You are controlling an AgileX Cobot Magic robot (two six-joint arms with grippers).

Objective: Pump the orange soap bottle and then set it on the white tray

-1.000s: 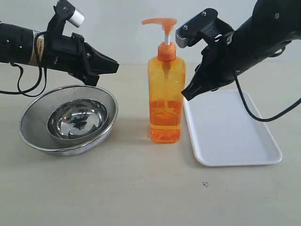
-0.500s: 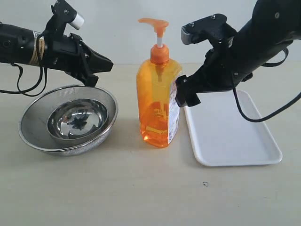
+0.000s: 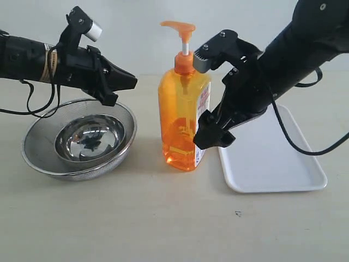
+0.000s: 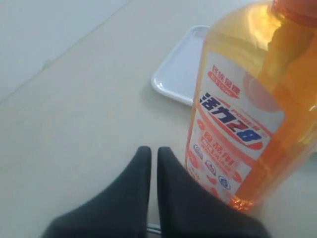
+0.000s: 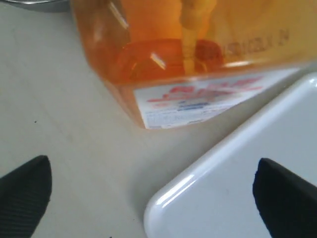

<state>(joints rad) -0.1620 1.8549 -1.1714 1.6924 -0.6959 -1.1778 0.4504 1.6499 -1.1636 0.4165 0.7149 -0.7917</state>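
The orange soap bottle stands on the table in the middle, pump head up, its label turned toward the right arm. My left gripper hovers shut and holding nothing, left of the bottle at shoulder height. In the left wrist view its fingertips sit together just short of the bottle. My right gripper is open, beside the bottle's right side at mid-height. In the right wrist view its jaws are spread wide, the bottle beyond them, not between them. The white tray lies right of the bottle.
A round steel mesh strainer with a smaller steel bowl inside sits at the left, under the left arm. The tray's near corner lies between the right fingers. The left wrist view also shows the tray behind the bottle.
The bottle has shifted left and turned, label now facing right. The right gripper shifted a little beside the bottle. The left gripper barely moved.
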